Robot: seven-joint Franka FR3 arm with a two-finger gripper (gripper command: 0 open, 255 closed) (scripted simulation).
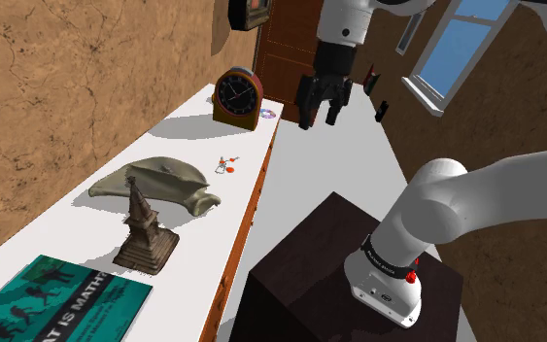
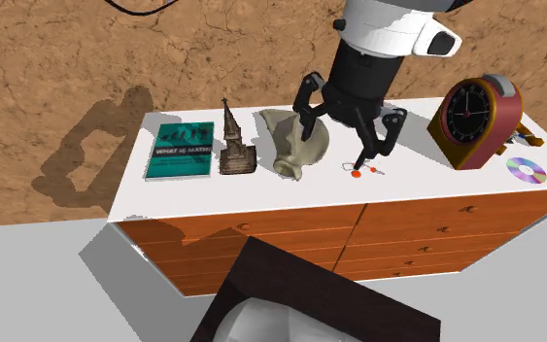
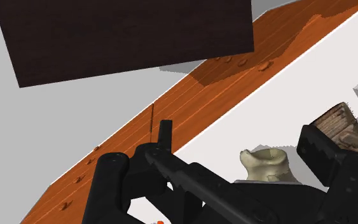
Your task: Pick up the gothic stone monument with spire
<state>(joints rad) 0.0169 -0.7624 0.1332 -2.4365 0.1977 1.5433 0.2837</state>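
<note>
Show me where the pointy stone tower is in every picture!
Shoulder view: the spired stone monument stands lower left, between the teal maths book and the beige bone-like shape.
Second exterior view: the monument left of centre, between the same two.
Wrist view: its stepped base peeks out between them too.
Shared landmark: the beige bone-like shape beside it.

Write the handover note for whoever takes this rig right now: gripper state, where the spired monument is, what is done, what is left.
Gripper: open and empty, in the air above the dresser top.
Monument: upright on the white top, between the green book and the beige curved piece. Nothing is touching it.
Done: no grasp yet. In the second exterior view the gripper hangs to the monument's right, over the far side of the beige piece.
Left: bring the gripper across above the monument, come down around it, close, then lift. The spire looks thin, so a hold lower on the body is probably safer.
</note>
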